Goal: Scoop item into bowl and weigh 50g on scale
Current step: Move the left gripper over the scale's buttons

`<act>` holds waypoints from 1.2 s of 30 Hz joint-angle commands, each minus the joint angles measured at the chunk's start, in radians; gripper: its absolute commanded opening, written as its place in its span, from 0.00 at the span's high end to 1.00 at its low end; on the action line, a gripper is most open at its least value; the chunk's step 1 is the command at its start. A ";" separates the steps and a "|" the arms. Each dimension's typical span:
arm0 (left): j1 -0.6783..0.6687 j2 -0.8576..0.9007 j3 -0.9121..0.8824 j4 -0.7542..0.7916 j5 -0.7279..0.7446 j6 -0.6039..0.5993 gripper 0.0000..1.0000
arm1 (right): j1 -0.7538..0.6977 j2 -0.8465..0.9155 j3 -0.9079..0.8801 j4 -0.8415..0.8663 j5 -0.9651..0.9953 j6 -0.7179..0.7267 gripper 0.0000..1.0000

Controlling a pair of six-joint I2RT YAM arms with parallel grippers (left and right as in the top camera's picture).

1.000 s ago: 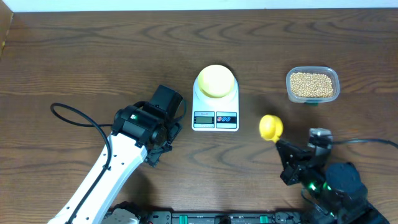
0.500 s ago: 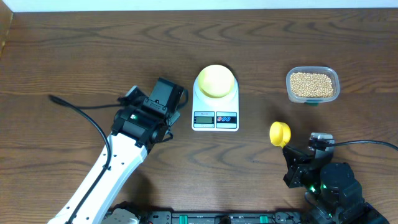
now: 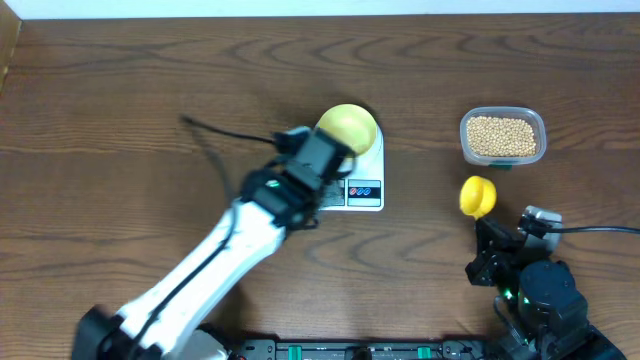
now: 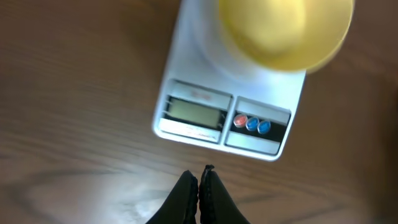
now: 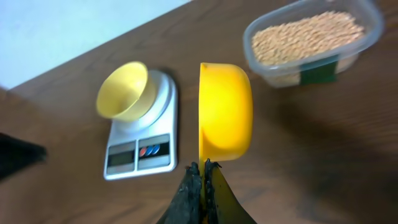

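The white scale (image 3: 367, 190) stands mid-table with the pale-yellow bowl (image 3: 348, 127) on its platform; the bowl looks empty. My left gripper (image 3: 320, 178) hovers over the scale's front left, covering its display from above. In the left wrist view, the left gripper (image 4: 200, 176) is shut and empty, just short of the scale's (image 4: 186, 132) front edge. My right gripper (image 5: 203, 167) is shut on the handle of a bright yellow scoop (image 5: 225, 112), held on edge above the table right of the scale. The beans (image 3: 502, 135) fill a clear tub at the right.
The left arm's black cable (image 3: 215, 129) loops over the table left of the scale. The clear tub (image 5: 348, 46) carries a dark green label on its front. A black rail (image 3: 350, 350) runs along the table's near edge between the two arm bases.
The left arm has swung right, from beside the scale to over its front left, and its jaws have closed. The right gripper has carried the scoop rightward, toward the tub.
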 commanded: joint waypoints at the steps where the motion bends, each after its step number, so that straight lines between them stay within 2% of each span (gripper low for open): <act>1: -0.039 0.097 -0.005 0.036 0.011 0.029 0.93 | -0.014 0.000 0.016 -0.005 0.062 0.013 0.99; 8: -0.068 0.238 -0.004 0.167 0.011 0.014 0.93 | -0.017 0.000 0.016 -0.019 0.060 0.013 0.99; 16: -0.067 0.320 -0.004 0.256 0.011 0.014 0.93 | -0.017 0.000 0.016 -0.028 0.060 0.001 0.99; 36: -0.067 0.404 -0.004 0.331 0.003 0.014 0.93 | -0.017 0.000 0.016 -0.035 0.060 -0.006 0.99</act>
